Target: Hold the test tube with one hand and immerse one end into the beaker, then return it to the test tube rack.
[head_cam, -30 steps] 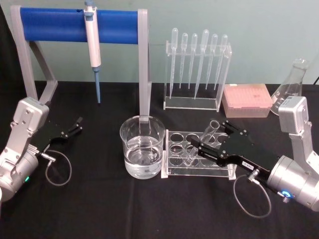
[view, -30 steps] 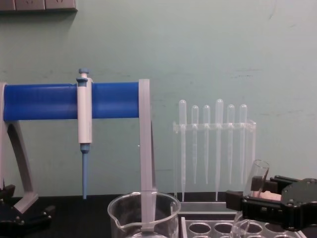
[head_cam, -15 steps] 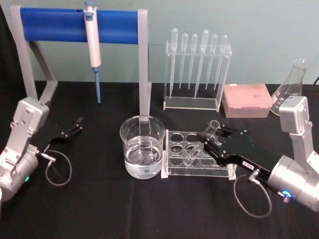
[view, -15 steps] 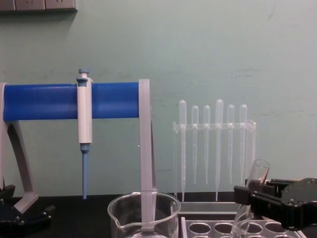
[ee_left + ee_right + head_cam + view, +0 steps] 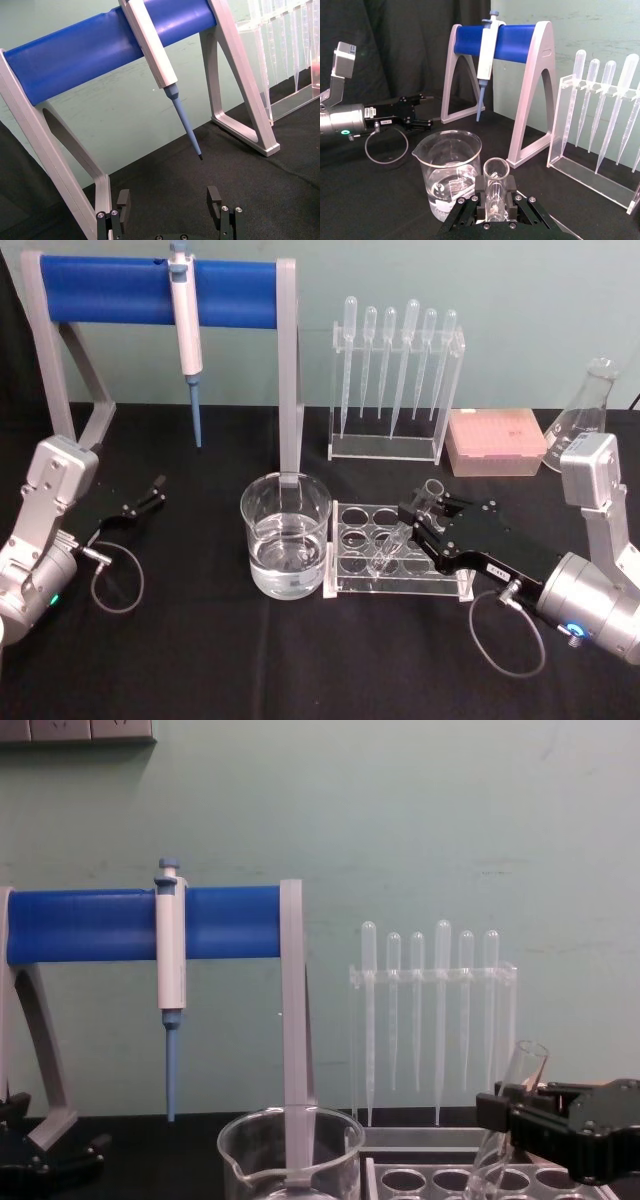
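Clear glass, the test tube (image 5: 390, 548) slants with its open rim up toward the wrist of the right hand (image 5: 417, 522), which clamps it just below the rim. Its round bottom sits in a hole of the clear plastic rack (image 5: 400, 586). The hand's white label (image 5: 493, 567) is unreadable. The water-filled beaker (image 5: 286, 540) stands beyond the fingertips. The left hand (image 5: 152, 492) lies spread open on the black desk (image 5: 200, 640).

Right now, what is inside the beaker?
Only clear liquid, filling the lower part of the beaker. The test tube is not in it: the right gripper holds it tilted in the rack. The clear wall hides nothing. The left gripper rests far left.
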